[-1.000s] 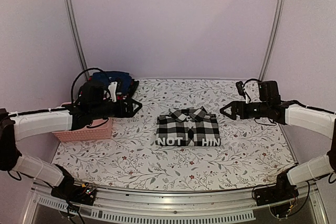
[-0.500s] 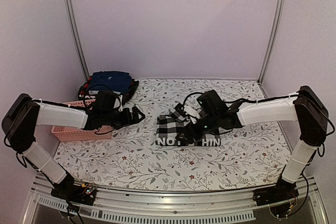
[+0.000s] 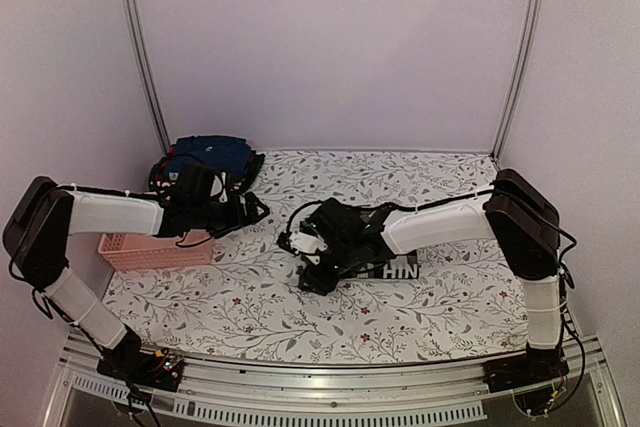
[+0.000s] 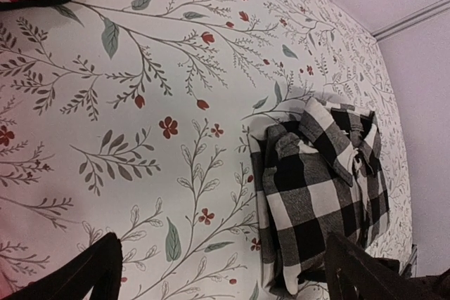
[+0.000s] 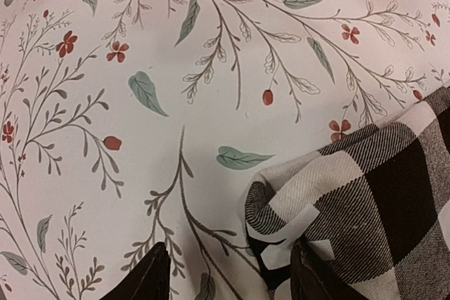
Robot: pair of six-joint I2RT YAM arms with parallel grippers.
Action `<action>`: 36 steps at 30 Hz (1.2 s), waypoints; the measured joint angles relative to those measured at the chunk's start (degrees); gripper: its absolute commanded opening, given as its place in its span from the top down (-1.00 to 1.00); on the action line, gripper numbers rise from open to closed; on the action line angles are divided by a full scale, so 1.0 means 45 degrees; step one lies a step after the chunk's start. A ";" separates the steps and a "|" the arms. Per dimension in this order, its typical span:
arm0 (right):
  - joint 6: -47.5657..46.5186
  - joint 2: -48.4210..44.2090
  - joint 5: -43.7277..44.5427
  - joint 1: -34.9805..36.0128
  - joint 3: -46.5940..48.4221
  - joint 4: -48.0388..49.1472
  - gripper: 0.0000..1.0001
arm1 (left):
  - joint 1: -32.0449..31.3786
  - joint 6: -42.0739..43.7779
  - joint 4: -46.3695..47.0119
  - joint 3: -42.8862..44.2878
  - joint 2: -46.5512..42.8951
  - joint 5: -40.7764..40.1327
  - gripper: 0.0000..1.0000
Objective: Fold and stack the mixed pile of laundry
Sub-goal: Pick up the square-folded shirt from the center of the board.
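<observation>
Black-and-white checked shirt corner just ahead of right gripper

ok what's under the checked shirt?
No other garment shows under the folded checked shirt; the white lettering on its near edge, reading HIN, is printed on the shirt itself. The rest of the lettering is covered by the right arm.
</observation>
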 measured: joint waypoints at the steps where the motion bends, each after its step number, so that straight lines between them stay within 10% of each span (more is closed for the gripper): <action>1: -0.0087 0.0223 0.0204 0.0005 0.0228 -0.0058 -0.09 | 0.0000 0.0010 0.0000 0.0005 0.0024 0.0010 -0.99; 36: -0.1025 0.1316 0.3084 0.0418 0.1326 0.0355 0.43 | 0.0656 0.0287 -0.0107 0.0500 0.0437 0.0350 -0.99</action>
